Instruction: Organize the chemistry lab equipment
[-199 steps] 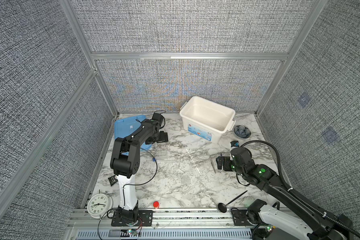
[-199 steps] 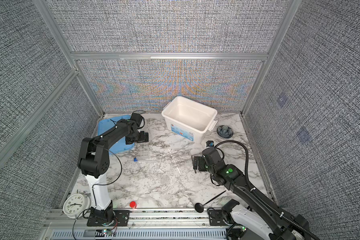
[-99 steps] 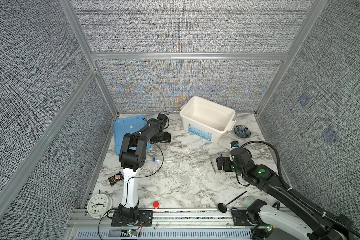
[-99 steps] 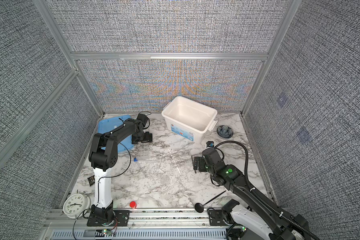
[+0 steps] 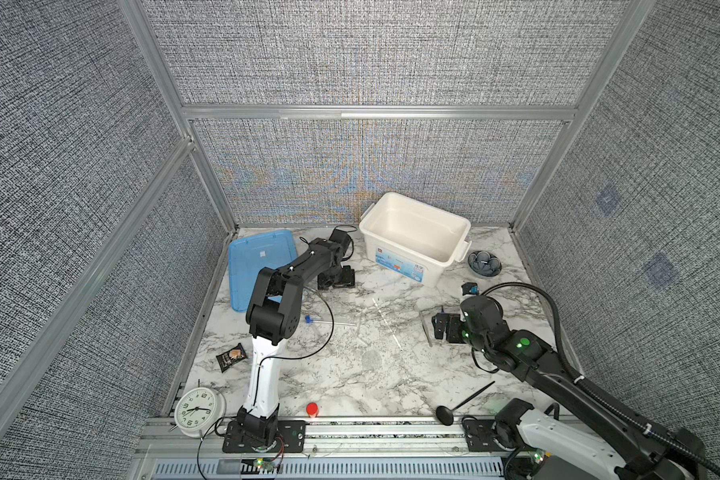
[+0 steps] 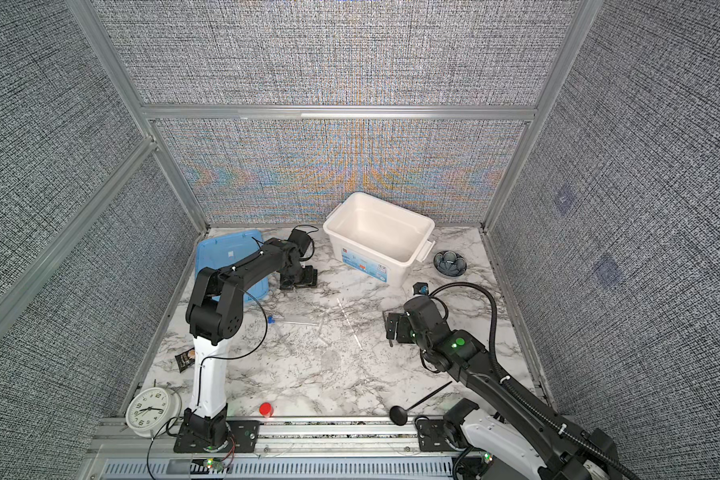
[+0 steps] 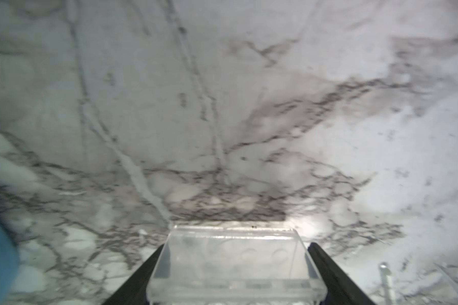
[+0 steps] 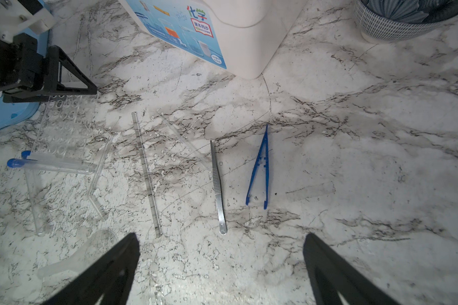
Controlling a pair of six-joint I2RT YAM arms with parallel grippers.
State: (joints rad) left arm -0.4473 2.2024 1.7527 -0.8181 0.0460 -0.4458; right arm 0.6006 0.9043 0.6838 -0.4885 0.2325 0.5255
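The clear rack (image 7: 236, 264) lies on the marble and fills the space between the fingers of my left gripper (image 7: 237, 245); both dark fingers rest against its sides. In both top views this gripper (image 5: 336, 279) sits low beside the blue lid. My right gripper (image 8: 220, 245) hangs open over bare marble, just short of the silver tweezers (image 8: 218, 187) and the dark blue forceps (image 8: 259, 169). Two blue-capped tubes (image 8: 50, 165) lie crossed near the rack (image 8: 61, 124). A thin marked rod (image 8: 146, 174) lies between the tubes and the tweezers.
A white bin (image 5: 366, 226) stands open at the back, a blue lid (image 5: 258, 257) lies flat to its left, and a flower-shaped dish (image 5: 484, 263) to its right. Along the front are a black ladle (image 5: 462, 403), a red cap (image 5: 312, 408), a clock (image 5: 195, 411) and a dark packet (image 5: 230, 357).
My left arm's elbow swung right and its lower link stood up straighter. The left gripper shifted slightly right and its jaws narrowed onto the rack. The right arm stayed still.
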